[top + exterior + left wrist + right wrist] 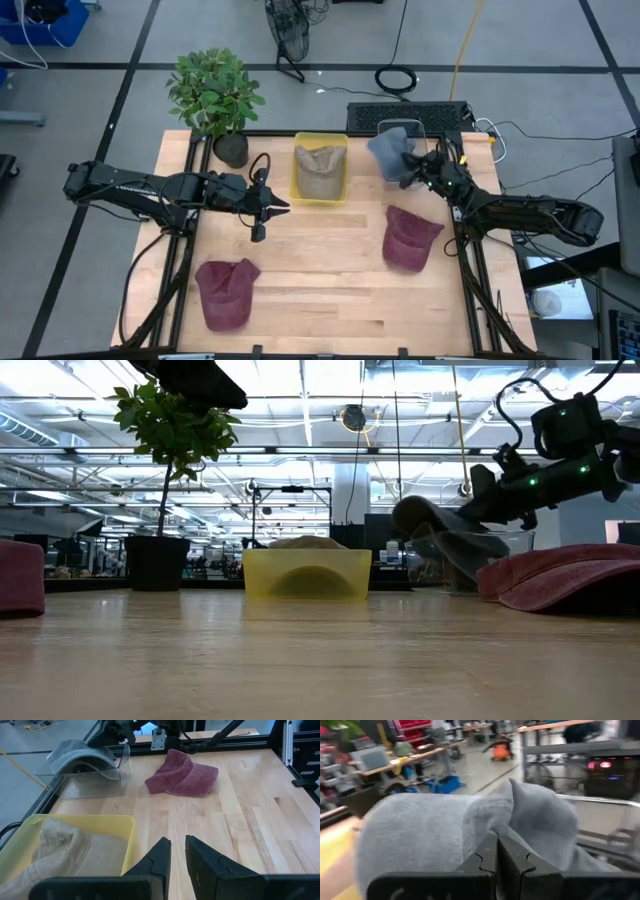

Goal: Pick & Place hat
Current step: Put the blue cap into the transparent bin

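A grey hat [389,154] sits at the near left corner of a clear bin [410,128] at the table's far right, with my right gripper [414,166] shut on it. In the low view the grey hat [432,520] shows just above table height. I cannot tell whether it rests on the bin. My left gripper [270,208] hovers above mid-table, near a yellow bin [320,190]. Its fingers [161,856] stand slightly open with nothing between them. A tan hat [320,166] lies in the yellow bin. Two maroon hats [226,292] [410,238] lie on the table. My right gripper pinches a raised fold of the grey hat's cloth [496,822] between its two fingers. The fingers come in level from the table's right side. The hat's crown [425,830] bulges out beyond the fingertips. How many layers are in the fold I cannot tell.
A potted plant [215,95] stands at the far left corner. A keyboard [405,115] lies just beyond the far edge behind the clear bin. Black frame rails [470,280] run along the table's left and right sides. Bare wood lies between the two maroon hats.
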